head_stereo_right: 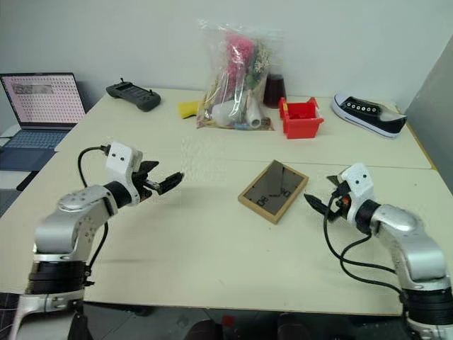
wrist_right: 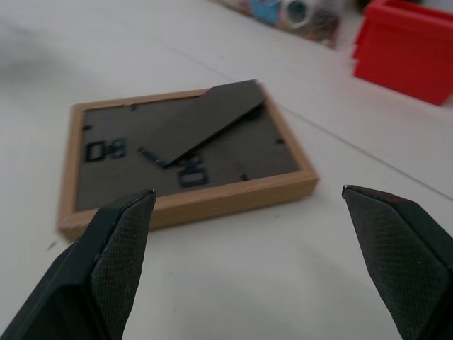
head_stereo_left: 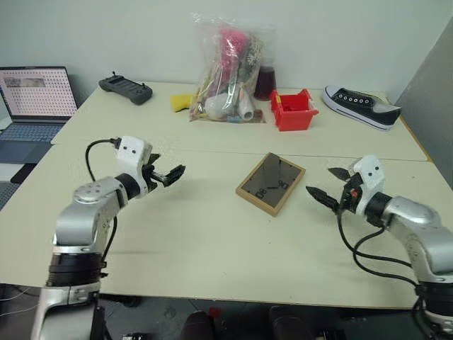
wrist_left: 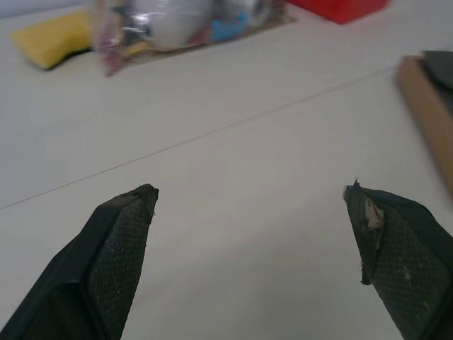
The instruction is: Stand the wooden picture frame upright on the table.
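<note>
The wooden picture frame (head_stereo_left: 271,183) lies flat and face down on the table (head_stereo_left: 205,234), its dark brown back panel and stand flap up. In the right wrist view the picture frame (wrist_right: 185,156) sits just ahead of the open fingers (wrist_right: 117,262). My right gripper (head_stereo_left: 328,185) hovers open a short way to the right of the frame, not touching it. My left gripper (head_stereo_left: 170,173) is open well to the left of the frame, above bare tabletop, with nothing between its fingers (wrist_left: 113,262). An edge of the frame (wrist_left: 428,113) shows in the left wrist view.
At the back of the table stand a clear bag of assorted items (head_stereo_left: 230,71), a red bin (head_stereo_left: 293,110), a yellow sponge (head_stereo_left: 181,102), a black remote (head_stereo_left: 125,88) and a black sneaker (head_stereo_left: 361,106). A laptop (head_stereo_left: 35,99) sits off the left side. A seam (head_stereo_left: 212,150) crosses the tabletop.
</note>
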